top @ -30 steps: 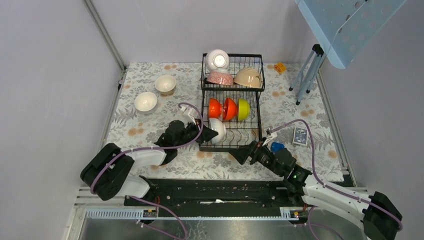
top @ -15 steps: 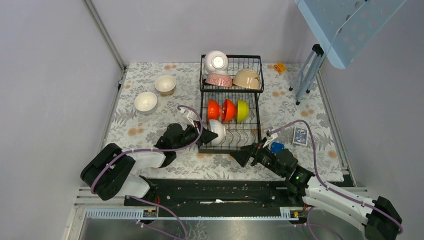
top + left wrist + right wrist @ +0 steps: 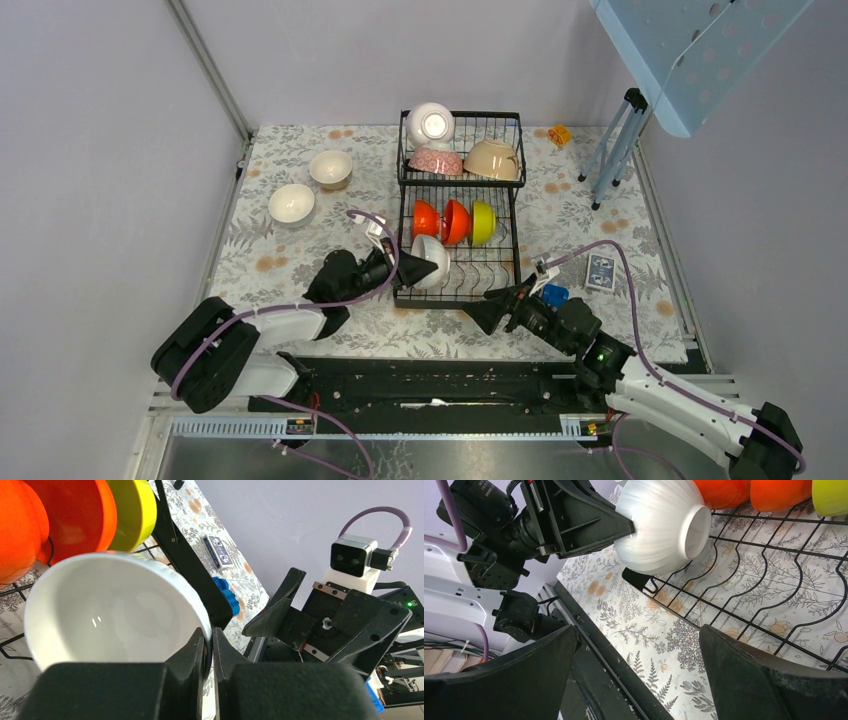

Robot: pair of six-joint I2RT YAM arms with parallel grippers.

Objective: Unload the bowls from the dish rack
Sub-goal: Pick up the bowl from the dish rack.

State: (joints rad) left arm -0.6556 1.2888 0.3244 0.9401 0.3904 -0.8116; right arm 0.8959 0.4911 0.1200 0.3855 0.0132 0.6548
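Observation:
The black wire dish rack stands mid-table. My left gripper is shut on the rim of a white bowl, which is tilted on its side at the lower tray's front left; the left wrist view shows the rim pinched between the jaws. Two orange-red bowls and a yellow-green bowl stand in slots behind it. White, pink-patterned and beige bowls sit in the upper basket. My right gripper is open and empty just before the rack's front edge.
Two cream bowls stand upright on the floral cloth to the left of the rack. A blue toy block and a card box lie to the right of the rack. A yellow toy and stand legs are at the back right.
My left gripper with the white bowl has edged slightly left, and the rack has shifted a little left with it. My right gripper has hardly moved.

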